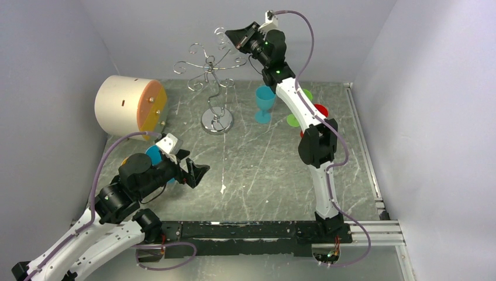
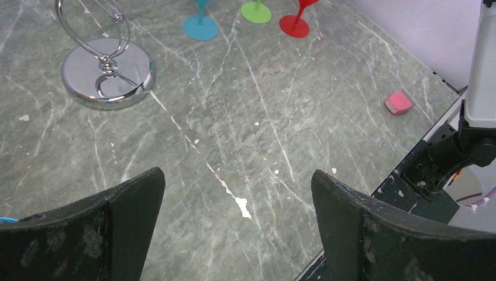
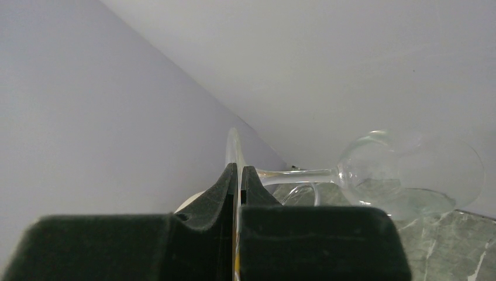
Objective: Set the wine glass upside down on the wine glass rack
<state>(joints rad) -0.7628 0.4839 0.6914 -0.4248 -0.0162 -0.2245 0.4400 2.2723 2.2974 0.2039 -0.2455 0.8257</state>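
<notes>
Two arms at a grey marble desk [image 1: 263, 170]. Far centre-left stands the wine glass rack [image 1: 217, 122], its round chrome base [image 2: 108, 73] on the desk and its curled wire arms spread at the top.

The right hand [image 1: 237, 36] is raised high at the far side, just right of the rack's upper loops. In the right wrist view this hand [image 3: 240, 175] is closed almost completely, its two fingers pinching the thin foot of the clear wine glass [image 3: 403, 175]. The stem runs rightward from the fingers to the bowl, and a curl of wire shows just below the stem. Whether glass and rack touch cannot be told.

The left hand [image 1: 196, 172] hangs over the near left of the desk; its fingers [image 2: 117, 234] are spread fully apart and hold nothing.

Also on the desk:
- a teal goblet [image 1: 264, 102], a green glass [image 1: 294, 119] and a red glass [image 1: 320, 109] at far right
- a cream cylinder [image 1: 126, 104] with an orange end at far left
- a small pink object [image 2: 399, 102] near the right edge
</notes>
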